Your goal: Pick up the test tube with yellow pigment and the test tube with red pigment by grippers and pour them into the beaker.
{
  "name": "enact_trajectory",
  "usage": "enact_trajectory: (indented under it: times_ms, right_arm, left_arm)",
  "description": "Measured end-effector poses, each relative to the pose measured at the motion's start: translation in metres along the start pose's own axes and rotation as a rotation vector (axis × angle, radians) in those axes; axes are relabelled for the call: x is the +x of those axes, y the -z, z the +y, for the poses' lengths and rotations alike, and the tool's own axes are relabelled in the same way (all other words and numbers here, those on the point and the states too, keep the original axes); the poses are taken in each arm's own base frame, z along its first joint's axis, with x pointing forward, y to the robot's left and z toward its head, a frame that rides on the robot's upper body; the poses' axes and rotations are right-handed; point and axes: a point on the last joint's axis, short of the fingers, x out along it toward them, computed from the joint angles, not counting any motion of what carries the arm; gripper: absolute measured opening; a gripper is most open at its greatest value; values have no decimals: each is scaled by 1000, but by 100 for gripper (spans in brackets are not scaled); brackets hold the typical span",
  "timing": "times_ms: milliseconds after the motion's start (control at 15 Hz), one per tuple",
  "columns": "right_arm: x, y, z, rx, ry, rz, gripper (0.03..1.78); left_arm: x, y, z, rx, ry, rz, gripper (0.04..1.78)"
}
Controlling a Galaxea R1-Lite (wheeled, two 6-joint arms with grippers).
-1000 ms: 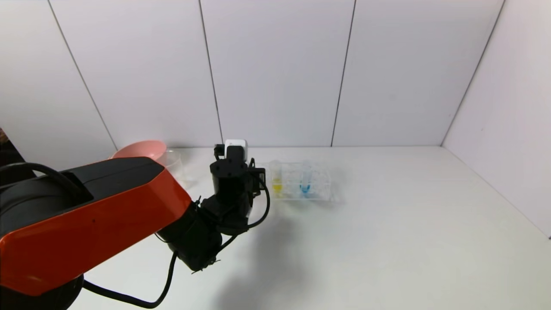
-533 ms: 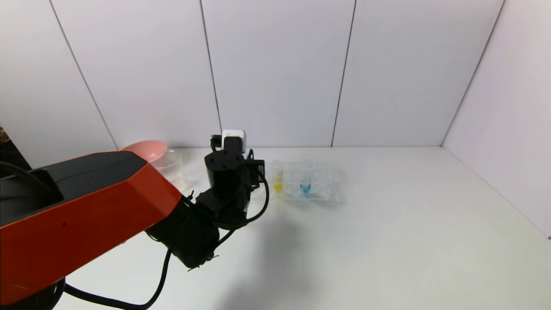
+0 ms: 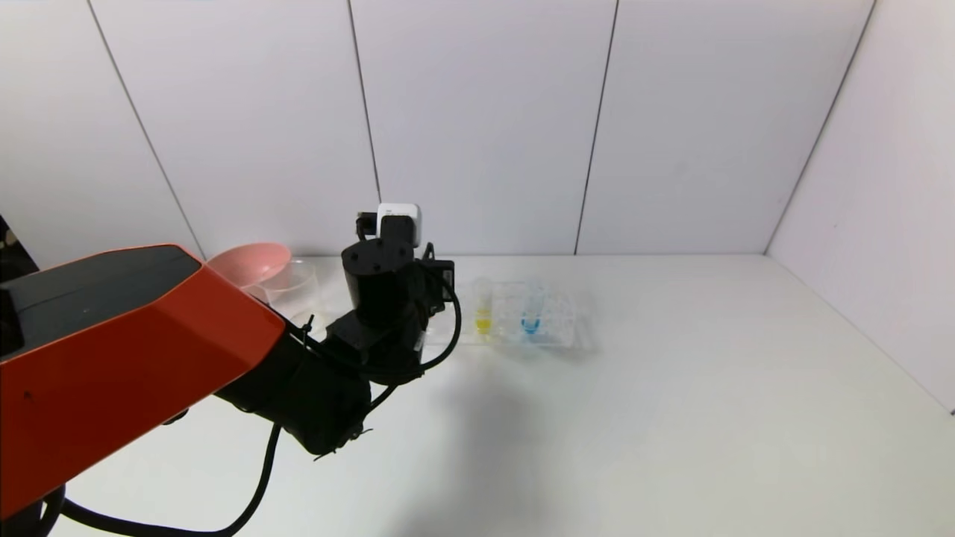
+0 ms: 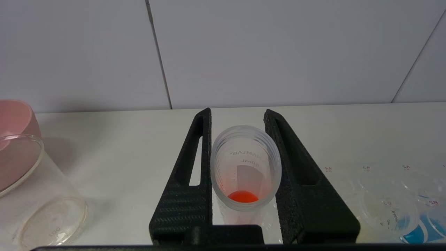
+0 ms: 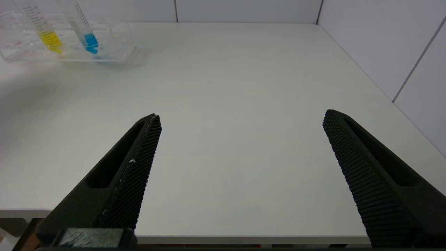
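Overhead, white table (image 3: 671, 388); panelled walls (image 3: 485, 127)

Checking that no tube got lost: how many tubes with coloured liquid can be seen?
3. The red tube is in the left gripper; the yellow tube and blue tube stand in the rack.

A pink bowl (image 3: 250, 262) stood at the nine o'clock edge of the white table (image 3: 671, 388), close to the back wall. A clear tube rack (image 3: 548, 322) sat well apart from it toward three o'clock, about midway along the back of the table. In the rack, a tube of blue liquid (image 3: 530, 312) stood upright.
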Motion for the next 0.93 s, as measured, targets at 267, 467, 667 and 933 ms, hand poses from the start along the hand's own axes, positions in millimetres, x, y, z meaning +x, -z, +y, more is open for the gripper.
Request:
enact_trajectory:
  times_ms: [267, 467, 667, 933]
  right_arm:
    - [0, 0, 0, 0, 0, 0, 170]
    - [0, 0, 0, 0, 0, 0, 170]
    - [0, 0, 0, 0, 0, 0, 170]
    - [0, 0, 0, 0, 0, 0, 170]
  left_arm:
    - [-5, -13, 1, 9, 11, 8, 52]
    - [-10, -27, 3, 2, 18, -13, 52]
    - [-17, -40, 7, 3, 21, -22, 52]
    - [-26, -57, 17, 25, 15, 8, 52]
